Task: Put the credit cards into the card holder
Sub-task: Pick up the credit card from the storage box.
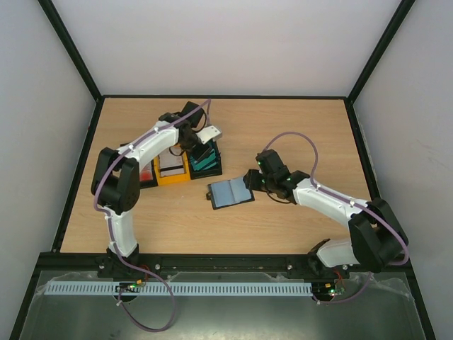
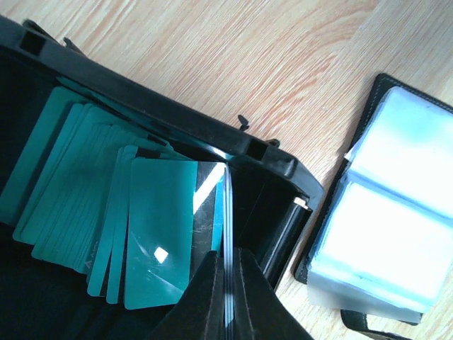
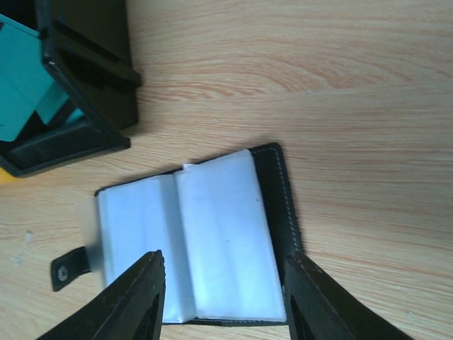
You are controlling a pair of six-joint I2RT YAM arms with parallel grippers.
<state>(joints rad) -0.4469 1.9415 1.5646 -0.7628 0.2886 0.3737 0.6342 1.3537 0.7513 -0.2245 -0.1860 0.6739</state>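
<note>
Several teal credit cards [image 2: 152, 234] lie fanned in a black bin [image 2: 269, 152]. My left gripper [image 2: 230, 283] is shut on a thin credit card seen edge-on, at the bin's right end; from above it [image 1: 202, 151] hangs over that bin. The card holder [image 1: 230, 192] lies open on the table, its clear sleeves [image 3: 212, 241] facing up and its snap tab [image 3: 71, 268] at the left. My right gripper [image 3: 226, 287] is open just above it, one finger on each side of the right-hand page [image 3: 226, 234]; in the top view it [image 1: 249, 181] sits at the holder's right edge.
A yellow bin [image 1: 172, 170] and a black bin with red cards [image 1: 147, 177] stand left of the teal-card bin [image 1: 206, 161]. The card holder [image 2: 389, 227] lies just right of that bin. Black frame rails [image 1: 85, 184] border the wooden table.
</note>
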